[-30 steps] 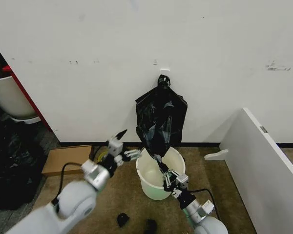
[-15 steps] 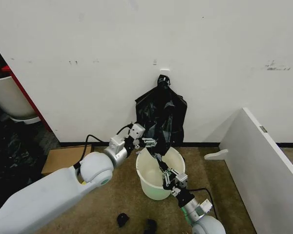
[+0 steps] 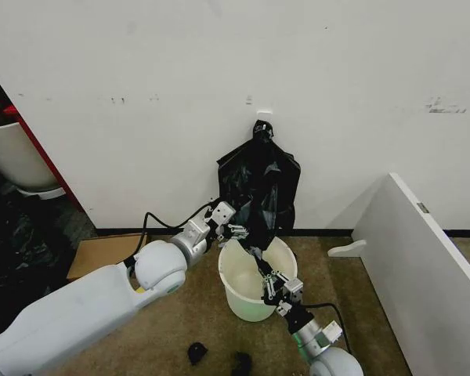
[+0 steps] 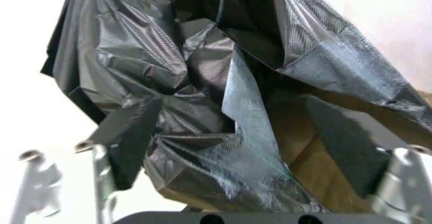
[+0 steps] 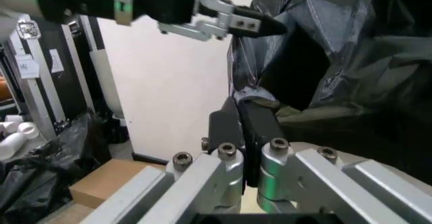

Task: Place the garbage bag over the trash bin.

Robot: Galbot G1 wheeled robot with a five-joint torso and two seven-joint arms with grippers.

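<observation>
The cream-white trash bin [image 3: 247, 301] stands on the floor below a black bundle [image 3: 258, 184] that hangs from a wall hook. From the bundle's lower end a strand of the glossy black garbage bag [image 3: 257, 260] runs down into the bin. My right gripper [image 3: 272, 283] is at the bin's near rim, shut on the strand's end; its closed fingers [image 5: 240, 125] pinch the plastic. My left gripper [image 3: 240, 230] is at the bag's lower left edge, above the bin's far rim. It stands open, with crinkled bag [image 4: 202, 107] between its spread fingers [image 4: 101, 158].
A flat cardboard box [image 3: 102, 254] lies on the floor left of the bin. A white panel [image 3: 423, 258] slants along the right. A white tub with red edging [image 3: 16, 157] and dark bags [image 3: 16, 258] crowd the far left. Small dark objects [image 3: 197, 352] lie near the front.
My left arm has swung from left of the bin up to the bag's lower left edge, its gripper reaching around the plastic. The right gripper has kept its hold and place.
</observation>
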